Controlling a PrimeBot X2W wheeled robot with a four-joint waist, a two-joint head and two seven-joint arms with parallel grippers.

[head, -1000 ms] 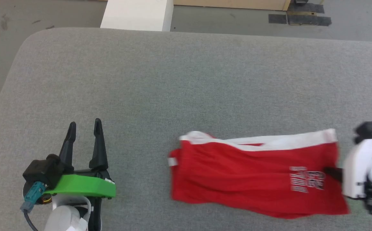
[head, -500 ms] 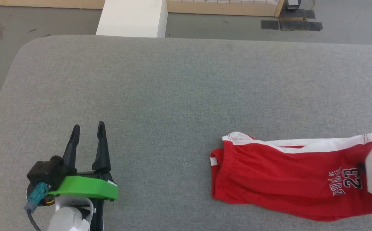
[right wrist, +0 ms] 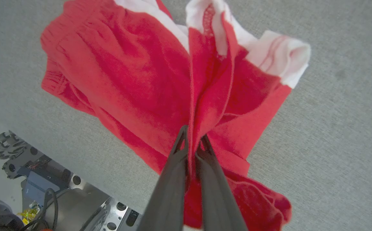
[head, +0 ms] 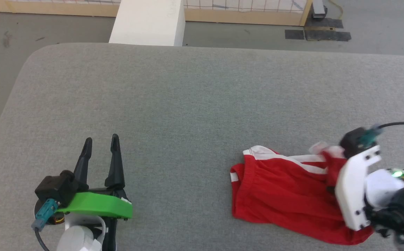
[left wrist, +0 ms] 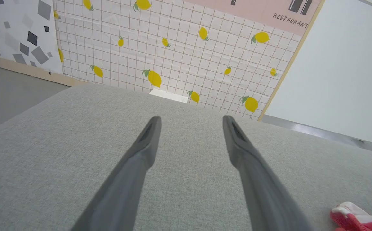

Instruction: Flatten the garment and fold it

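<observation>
On the near right part of the grey fabric-covered table (head: 188,104), we saw the red basketball shorts (head: 278,198) lying partly bunched. Their gathered end was flat toward the table's middle and their white-trimmed end was lifted. Our right gripper (right wrist: 192,136) had its 2 jaws pinched tight on a raised fold of the red cloth, which fell away from them in deep creases down to the surface. Our left gripper (head: 101,139) stood over the near left of the table, well apart from the shorts, its jaws spread wide and holding nothing.
</observation>
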